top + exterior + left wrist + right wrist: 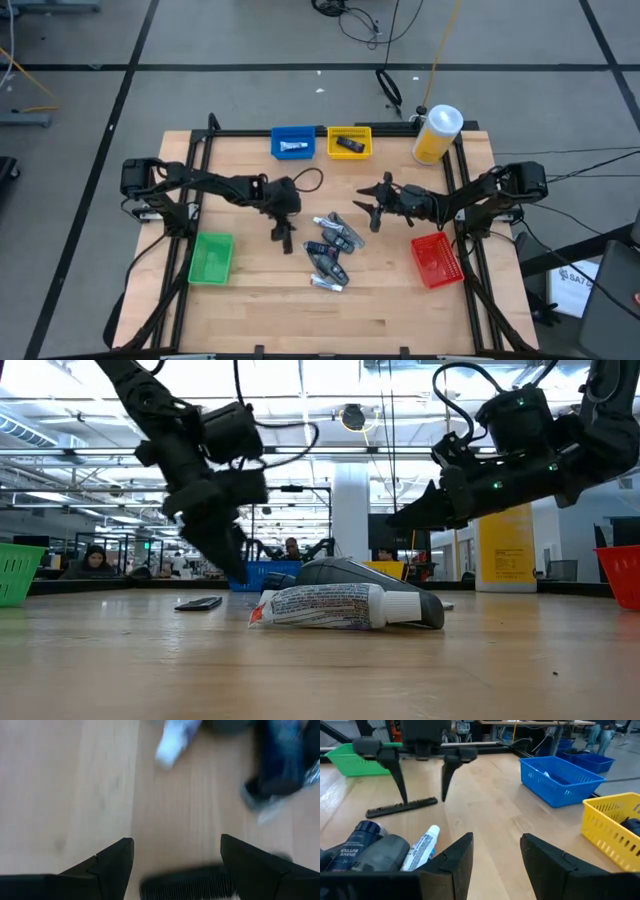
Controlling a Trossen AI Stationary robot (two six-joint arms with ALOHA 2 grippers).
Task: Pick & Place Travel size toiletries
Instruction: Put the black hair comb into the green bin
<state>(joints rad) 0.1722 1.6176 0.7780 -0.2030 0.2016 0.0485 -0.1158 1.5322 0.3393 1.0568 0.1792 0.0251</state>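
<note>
The travel size toiletries (330, 252) lie in a loose pile at mid-table: dark blue bottles (357, 845), a grey one and a white tube (422, 847). In the low view a white tube with a white cap (340, 605) lies in front. My left gripper (284, 238) is open and points down just left of the pile. Its fingers stand over a black comb (187, 882), also seen from the right wrist (402, 808), and I see no touch. My right gripper (368, 208) is open and hovers above the table, right of and beyond the pile.
A blue bin (292, 142) holding a white tube and a yellow bin (349, 142) holding a dark item stand at the far edge. A green bin (211, 257) is near left, a red bin (436, 258) near right. A yellow canister (437, 133) stands far right.
</note>
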